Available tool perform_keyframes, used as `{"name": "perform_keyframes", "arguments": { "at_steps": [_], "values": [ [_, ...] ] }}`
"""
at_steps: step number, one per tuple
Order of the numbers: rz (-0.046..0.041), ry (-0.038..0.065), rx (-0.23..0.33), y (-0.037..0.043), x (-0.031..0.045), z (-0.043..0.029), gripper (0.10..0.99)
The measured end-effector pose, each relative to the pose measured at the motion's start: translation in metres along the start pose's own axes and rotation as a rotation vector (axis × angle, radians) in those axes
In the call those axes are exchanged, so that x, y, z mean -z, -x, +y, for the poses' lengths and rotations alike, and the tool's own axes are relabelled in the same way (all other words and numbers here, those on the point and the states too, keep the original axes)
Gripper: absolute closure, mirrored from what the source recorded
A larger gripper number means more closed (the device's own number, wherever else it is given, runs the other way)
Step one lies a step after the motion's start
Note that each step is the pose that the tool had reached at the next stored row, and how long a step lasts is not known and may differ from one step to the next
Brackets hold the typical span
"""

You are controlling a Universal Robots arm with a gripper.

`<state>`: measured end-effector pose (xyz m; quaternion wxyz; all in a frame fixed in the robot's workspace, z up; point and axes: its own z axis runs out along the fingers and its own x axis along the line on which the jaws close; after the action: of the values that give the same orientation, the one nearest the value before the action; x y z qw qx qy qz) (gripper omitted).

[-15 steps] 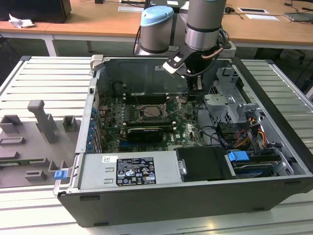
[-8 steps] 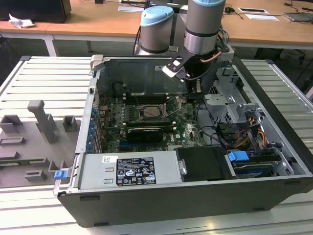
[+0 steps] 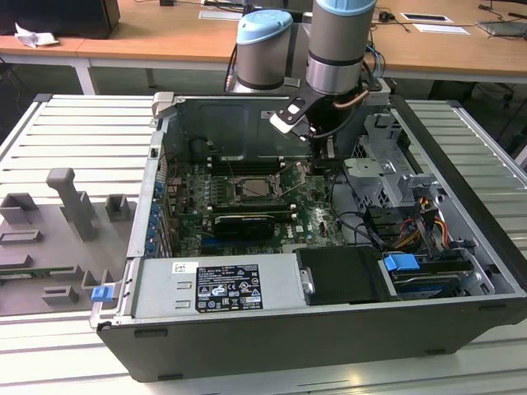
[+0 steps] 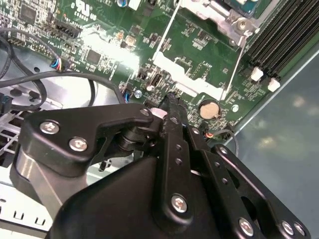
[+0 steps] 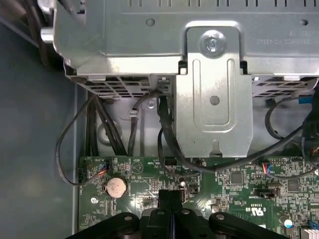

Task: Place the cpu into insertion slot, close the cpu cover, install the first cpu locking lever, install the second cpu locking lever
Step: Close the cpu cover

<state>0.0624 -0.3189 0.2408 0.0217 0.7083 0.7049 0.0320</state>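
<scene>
While deep inside the open computer case point(image 3: 329, 337), hangs low over the green motherboard point(image 3: 317, 216), close by the coin cell battery point(image 5: 115, 187). Of the gripper point(image 5: 172, 196): closed right up, black fingers point(image 5: 164, 200) pressed flat against each other in both wrist views, nothing seen between them. Of the insertion slot point(image 3: 249, 189): set amid the board, ringed with silvery metal, near the fingertips on the exterior view's left, apart from them. The cpu lies inside. Beside the slot, long black memory slots point(image 4: 281, 35) with white clips; on its near side in the exterior view, a long black expansion card point(image 3: 243, 222). Past the board's edge in the first wrist view, a grey metal drive cage point(image 5: 214, 99), with black cables point(image 5: 169, 144) looping from it onto the board.
</scene>
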Motion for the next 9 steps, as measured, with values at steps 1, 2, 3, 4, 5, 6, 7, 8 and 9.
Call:
{"name": "perform_keyframes", "arguments": {
  "at_steps": [1, 2, 3, 4, 5, 6, 7, 8, 9],
  "values": [
    [0.0, 0.0, 0.0, 0.0, 0.0002, -0.0033, 0.98],
    [0.0, 0.0, 0.0, 0.0001, 0.0004, -0.0057, 0.98],
    [-0.0002, 0.0, 0.0, 0.0001, 0.0007, -0.008, 0.98],
    [0.0, 0.0, 0.0, 0.0001, 0.001, -0.0099, 0.98],
    [0.0004, 0.0, 0.0, 0.0001, 0.0014, -0.0123, 0.98],
    [0.0005, 0.0, 0.0, 0.0001, 0.0017, -0.0138, 0.98],
    [0.0005, 0.0, 0.0, 0.0001, 0.0021, -0.016, 0.98],
    [0.0006, 0.0, 0.0, 0.0001, 0.0024, -0.018, 0.98],
    [0.0006, 0.0, 0.0, 0.0001, 0.0031, -0.022, 0.98]
  ]
}}
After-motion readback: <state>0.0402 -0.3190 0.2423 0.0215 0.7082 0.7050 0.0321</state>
